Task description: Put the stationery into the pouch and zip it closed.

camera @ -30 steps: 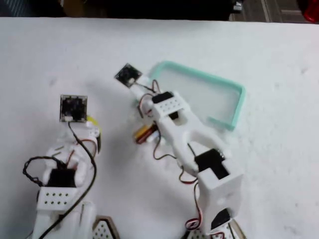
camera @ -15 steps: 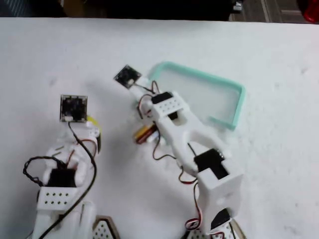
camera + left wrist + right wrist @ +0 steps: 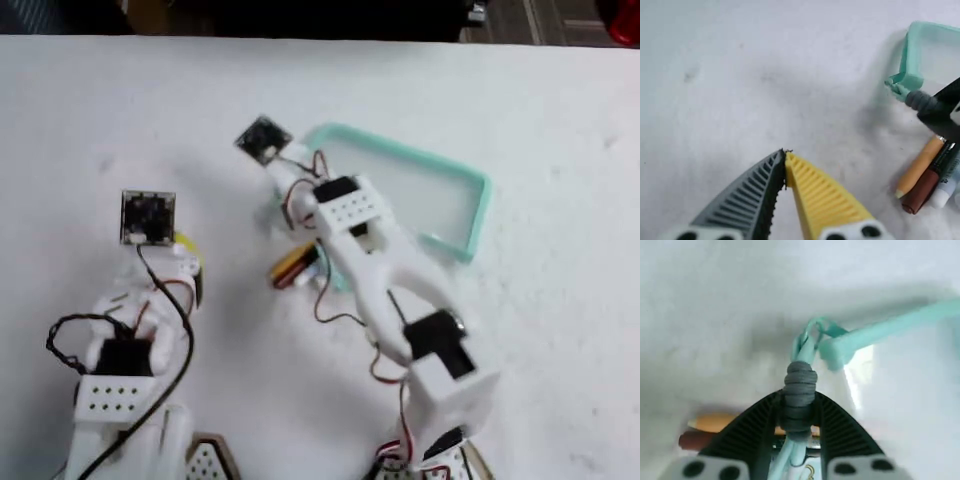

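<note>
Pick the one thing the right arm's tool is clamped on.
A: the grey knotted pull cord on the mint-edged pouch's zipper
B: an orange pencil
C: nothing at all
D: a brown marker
A: the right tool is shut on the grey knotted pull cord at the zipper of the mint-edged clear pouch, while the orange pencil lies loose on the white table.

White bench (image 3: 560,330). Clear pouch (image 3: 410,155) edged in mint green, with a grey cord pull (image 3: 799,390) on its zip. Ribbed left jaws, one grey, one yellow; ribbed right jaws black. Orange pencil (image 3: 917,167), brown crayon (image 3: 921,192), dark green pen (image 3: 946,156). White arms (image 3: 375,265).
</note>
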You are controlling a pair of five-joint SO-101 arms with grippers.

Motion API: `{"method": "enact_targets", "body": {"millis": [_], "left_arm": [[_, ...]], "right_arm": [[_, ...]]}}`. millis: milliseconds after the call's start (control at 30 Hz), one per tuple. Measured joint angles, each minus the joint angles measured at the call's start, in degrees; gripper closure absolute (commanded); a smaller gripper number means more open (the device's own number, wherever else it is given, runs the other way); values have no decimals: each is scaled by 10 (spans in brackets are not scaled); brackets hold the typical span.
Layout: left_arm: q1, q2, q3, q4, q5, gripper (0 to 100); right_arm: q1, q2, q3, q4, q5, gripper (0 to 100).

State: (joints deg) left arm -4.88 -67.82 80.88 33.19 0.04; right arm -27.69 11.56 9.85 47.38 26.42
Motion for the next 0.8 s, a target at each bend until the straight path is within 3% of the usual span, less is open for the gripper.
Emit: {"method": "enact_targets", "body": {"millis": [367,533,800], "left_arm": [[0,0,0,0,0,972],[0,0,0,0,0,972],[0,0,0,0,0,972]], "right_arm": [[11,-233,0,100,0,981],[29,-349,1,102,0,981],[124,-452,1,40,0,981]]}}
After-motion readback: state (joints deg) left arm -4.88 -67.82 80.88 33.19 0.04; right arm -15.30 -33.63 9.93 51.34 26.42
